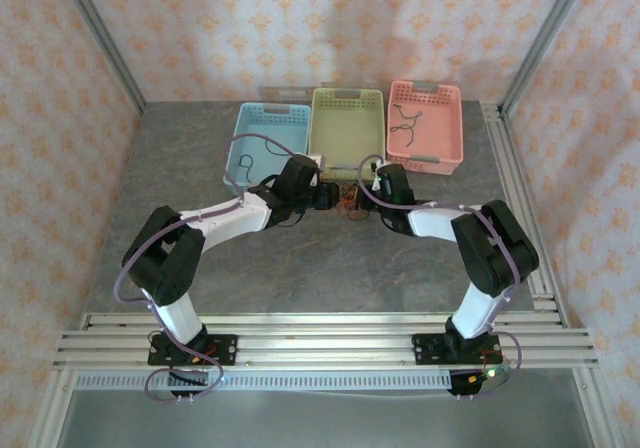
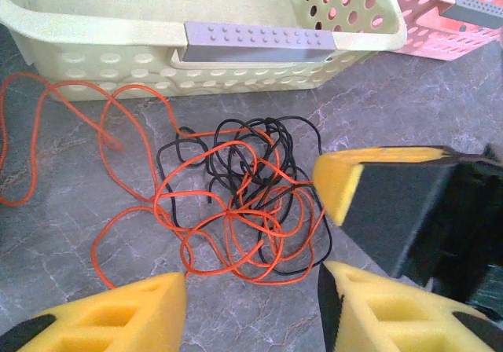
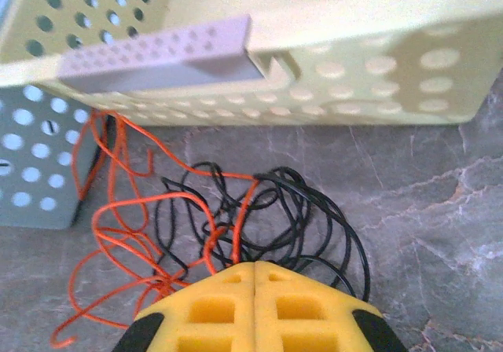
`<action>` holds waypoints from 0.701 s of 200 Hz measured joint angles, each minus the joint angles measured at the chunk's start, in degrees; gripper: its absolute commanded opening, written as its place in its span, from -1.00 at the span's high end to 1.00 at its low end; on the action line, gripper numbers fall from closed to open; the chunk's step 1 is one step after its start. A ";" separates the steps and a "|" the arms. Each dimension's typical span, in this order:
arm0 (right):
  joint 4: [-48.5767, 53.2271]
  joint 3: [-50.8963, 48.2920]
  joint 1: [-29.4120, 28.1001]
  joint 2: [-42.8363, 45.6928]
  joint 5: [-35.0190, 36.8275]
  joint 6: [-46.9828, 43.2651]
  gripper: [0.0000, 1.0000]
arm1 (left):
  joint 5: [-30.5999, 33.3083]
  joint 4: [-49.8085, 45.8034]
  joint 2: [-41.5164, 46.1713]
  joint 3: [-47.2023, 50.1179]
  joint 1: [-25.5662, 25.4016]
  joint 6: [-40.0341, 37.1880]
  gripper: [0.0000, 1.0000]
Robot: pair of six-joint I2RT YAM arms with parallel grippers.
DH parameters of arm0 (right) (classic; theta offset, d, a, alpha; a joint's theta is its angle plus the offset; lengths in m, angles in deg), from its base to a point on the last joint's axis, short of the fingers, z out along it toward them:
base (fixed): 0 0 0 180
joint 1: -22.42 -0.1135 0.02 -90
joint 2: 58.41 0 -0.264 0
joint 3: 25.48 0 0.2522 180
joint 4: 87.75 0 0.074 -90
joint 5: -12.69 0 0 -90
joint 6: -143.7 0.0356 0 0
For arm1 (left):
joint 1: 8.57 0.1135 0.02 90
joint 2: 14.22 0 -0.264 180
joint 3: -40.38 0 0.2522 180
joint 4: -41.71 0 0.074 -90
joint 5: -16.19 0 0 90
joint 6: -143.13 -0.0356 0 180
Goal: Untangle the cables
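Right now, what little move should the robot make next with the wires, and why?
Probably raise the right tool slowly. It is shut where an orange wire runs into it, and that wire loops through the black wire on the table, so a gentle pull may loosen them.

Blue basket (image 1: 246, 140), green basket (image 1: 348, 94), pink basket (image 1: 456, 128); grey table (image 1: 330, 268).

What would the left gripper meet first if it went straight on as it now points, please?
Probably the cables, tangled just ahead of the left gripper, though depth is unclear.
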 measured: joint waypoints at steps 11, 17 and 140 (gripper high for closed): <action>-1.62 -1.22 0.00 1.27 0.11 0.00 1.00 | 0.00 0.00 0.00 0.00 -0.02 0.00 0.03; -2.25 -1.77 0.00 1.84 0.17 0.00 1.00 | 0.00 0.00 0.00 0.00 -0.02 0.00 0.03; -6.36 -3.54 0.00 3.21 0.61 0.00 1.00 | 0.00 -0.09 -0.63 -0.96 -0.07 -0.04 0.03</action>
